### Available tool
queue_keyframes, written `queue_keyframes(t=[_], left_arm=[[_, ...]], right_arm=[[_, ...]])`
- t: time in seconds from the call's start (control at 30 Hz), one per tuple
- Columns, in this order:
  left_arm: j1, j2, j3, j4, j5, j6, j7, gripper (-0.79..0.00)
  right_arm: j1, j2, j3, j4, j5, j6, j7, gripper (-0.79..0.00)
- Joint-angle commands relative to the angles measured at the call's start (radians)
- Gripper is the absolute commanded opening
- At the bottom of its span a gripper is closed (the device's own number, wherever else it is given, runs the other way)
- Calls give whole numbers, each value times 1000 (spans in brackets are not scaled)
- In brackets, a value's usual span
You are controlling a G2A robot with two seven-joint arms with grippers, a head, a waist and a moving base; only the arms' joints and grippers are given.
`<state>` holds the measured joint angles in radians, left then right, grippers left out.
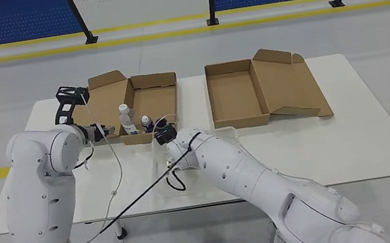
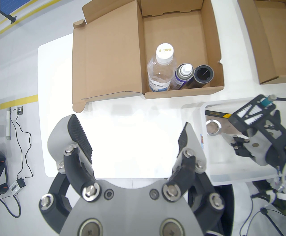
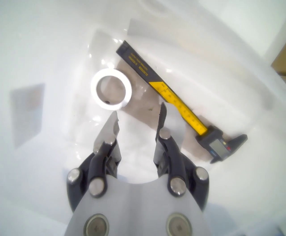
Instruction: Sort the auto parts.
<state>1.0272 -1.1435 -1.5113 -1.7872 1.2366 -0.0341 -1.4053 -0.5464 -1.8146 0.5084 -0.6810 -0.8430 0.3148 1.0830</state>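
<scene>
While I watched the feeds from my station, the white table (image 1: 364,134) carried two open cardboard boxes side by side, the left box (image 2: 178,29) and the right box (image 1: 237,96), with a white plastic bin (image 2: 234,101) just in front of the left box's near corner. The left gripper (image 2: 129,124) hung over bare tabletop near that box, its jaws spread wide and holding nothing. The right gripper (image 3: 139,109) was down inside the bin, jaws partly apart and empty, its tips between the two parts lying on the bin floor and, as far as I could tell, touching neither. The larger of those parts was a digital caliper (image 3: 176,98) with a yellow scale, lying flat just beside one finger. Standing upright in the near corner of the left box were a clear water bottle (image 2: 161,73), a spray can (image 2: 183,76) touching it, and a black cylinder (image 2: 203,74) next to the can. The smallest part, a metal ring (image 3: 128,91), lay flat in the bin close to the other fingertip. I judged the sort partly done: three items were boxed on the left, the right box had apparently received nothing, and at least the caliper and the ring were left to move, with the right gripper placed for one of them.
</scene>
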Motion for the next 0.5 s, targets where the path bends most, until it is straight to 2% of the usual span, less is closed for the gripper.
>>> queue_keyframes(t=[0.0, 0.47], left_arm=[[0, 0, 0, 0, 0, 0, 0, 0], [0, 0, 0, 0, 0, 0, 0, 0]], right_arm=[[6, -9, -1, 19, 4, -6, -6, -413], [33, -67, 2, 129, 22, -13, -83, -409]])
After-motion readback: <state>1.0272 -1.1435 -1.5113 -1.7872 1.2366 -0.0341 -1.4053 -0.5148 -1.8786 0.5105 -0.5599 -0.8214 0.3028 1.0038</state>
